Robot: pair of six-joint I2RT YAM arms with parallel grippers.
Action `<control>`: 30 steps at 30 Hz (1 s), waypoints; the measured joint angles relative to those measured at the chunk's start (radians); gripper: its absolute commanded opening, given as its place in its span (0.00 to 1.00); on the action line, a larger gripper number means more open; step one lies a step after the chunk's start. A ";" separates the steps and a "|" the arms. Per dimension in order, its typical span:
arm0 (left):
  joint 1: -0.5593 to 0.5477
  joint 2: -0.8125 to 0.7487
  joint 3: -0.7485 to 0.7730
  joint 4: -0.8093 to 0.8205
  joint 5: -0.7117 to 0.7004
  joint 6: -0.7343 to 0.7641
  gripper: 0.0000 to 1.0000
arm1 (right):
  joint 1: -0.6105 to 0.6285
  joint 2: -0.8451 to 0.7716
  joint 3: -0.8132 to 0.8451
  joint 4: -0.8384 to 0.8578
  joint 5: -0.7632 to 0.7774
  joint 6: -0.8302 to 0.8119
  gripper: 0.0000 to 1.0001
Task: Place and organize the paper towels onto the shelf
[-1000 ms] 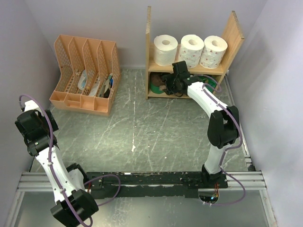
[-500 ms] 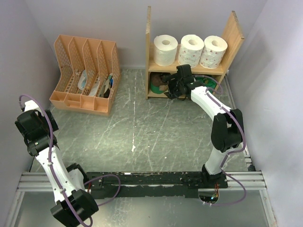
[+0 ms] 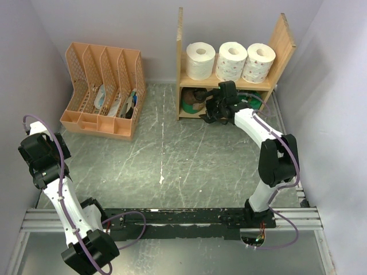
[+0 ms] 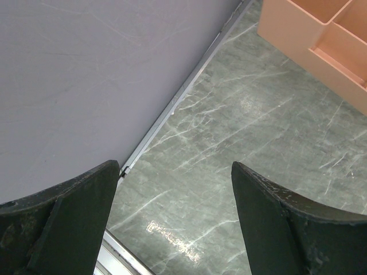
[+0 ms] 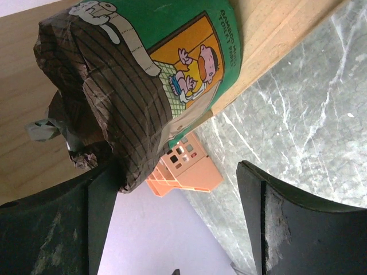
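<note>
Grey-green marbled tabletop (image 3: 172, 154) fills the cell between pale walls (image 3: 338, 86). At the back stands the wooden shelf (image 3: 282, 40), with an orange file organizer (image 3: 103, 86) well apart to its left.

Three white rolls (image 3: 232, 61) sit upright in a row on the shelf's upper board, each touching or just beside the next. The green-wrapped rolls (image 3: 188, 104) are on the lower board. The right arm hides part of that compartment, so their number cannot be told from above.

The right gripper (image 5: 178, 172) hangs just in front of the lower board with its jaws wide apart and nothing between them. The brown-ended roll (image 5: 149, 86) stands upright at the board's front edge, beyond the fingertips. Its crumpled brown end is close to one finger, but whether they touch cannot be told. The left gripper (image 4: 175, 172) is parked over bare tabletop by the left wall, also spread wide and empty.

All the visible rolls seem to be on the shelf, so what remains looks like tidying.

These rolls should be light and soft, giving under pressure. The printed wrapper is probably slick and crinkly. A hold across the middle of the cylinder with a gentle squeeze looks safest. The gathered brown end would likely crush or slip.
</note>
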 measured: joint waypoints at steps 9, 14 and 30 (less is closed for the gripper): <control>0.000 0.000 0.000 0.000 0.001 0.000 0.91 | -0.023 -0.094 -0.160 0.148 -0.105 0.027 1.00; 0.000 0.000 0.000 0.000 0.002 0.000 0.91 | -0.028 -0.143 -0.178 0.266 -0.137 0.027 1.00; 0.000 -0.006 0.000 0.000 0.005 0.000 0.91 | -0.047 -0.214 -0.176 0.528 -0.315 -0.130 1.00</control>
